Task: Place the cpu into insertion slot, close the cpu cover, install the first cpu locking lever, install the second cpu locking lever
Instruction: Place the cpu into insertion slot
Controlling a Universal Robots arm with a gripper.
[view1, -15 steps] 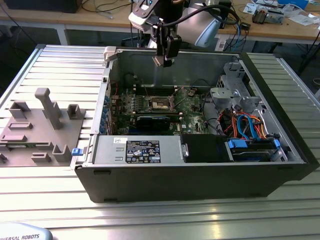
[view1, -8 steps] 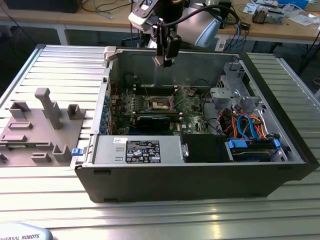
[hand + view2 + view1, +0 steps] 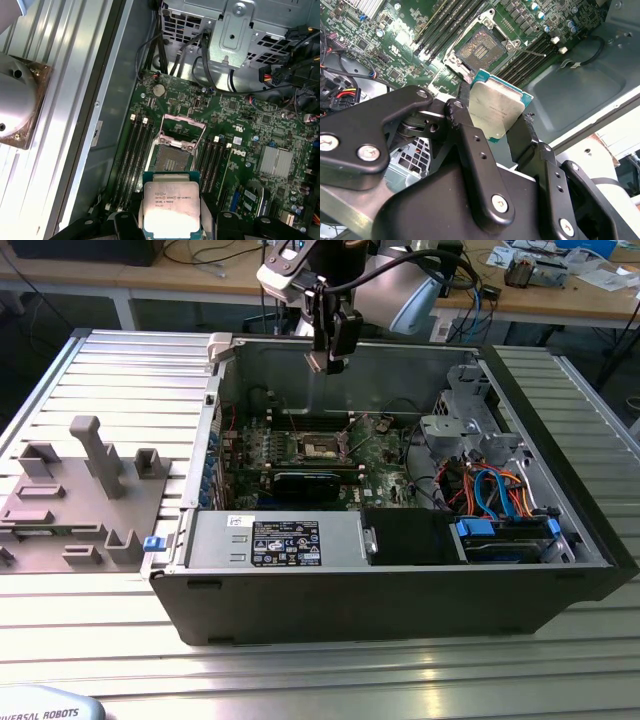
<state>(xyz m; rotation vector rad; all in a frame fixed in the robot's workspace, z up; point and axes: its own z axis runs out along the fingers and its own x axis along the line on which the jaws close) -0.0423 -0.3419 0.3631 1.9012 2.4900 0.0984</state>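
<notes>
1. Between the two black fingers (image 3: 470,145) of the gripper (image 3: 492,116) sits the cpu (image 3: 495,110). It is pinched by opposite edges, so the jaws stand narrow, no wider than the chip.
2. Its silvery metal face is turned towards both wrist cameras, with a teal-green rim showing around it in the second wrist view.
3. Beyond the chip in the first wrist view lies the insertion slot (image 3: 170,157), a dark square recess in the green motherboard (image 3: 240,145). The chip hangs apart from it, not touching.
4. The cpu cover (image 3: 182,144) stands lifted open at the far edge of the slot, leaving the recess bare.
5. Long black memory slots (image 3: 140,145) flank the slot on both sides.
6. Writing, from the exterior view's left: a black-and-white printed label (image 3: 285,542) lies on the metal box at the near wall of the computer case (image 3: 350,590). The print is too small to make out.
7. Several lines of fine print cross the chip's metal face in the first wrist view, and a white logo is printed on the board near a ribbed silver heat sink (image 3: 276,162).
8. In the exterior view the arm reaches in from above, the gripper pointing straight down at the level of the case's rear rim, well above the board.
9. A grey fixture tray (image 3: 70,500) lies outside the case on the exterior view's left; a metal drive cage (image 3: 470,420) stands inside on the exterior view's right.
</notes>
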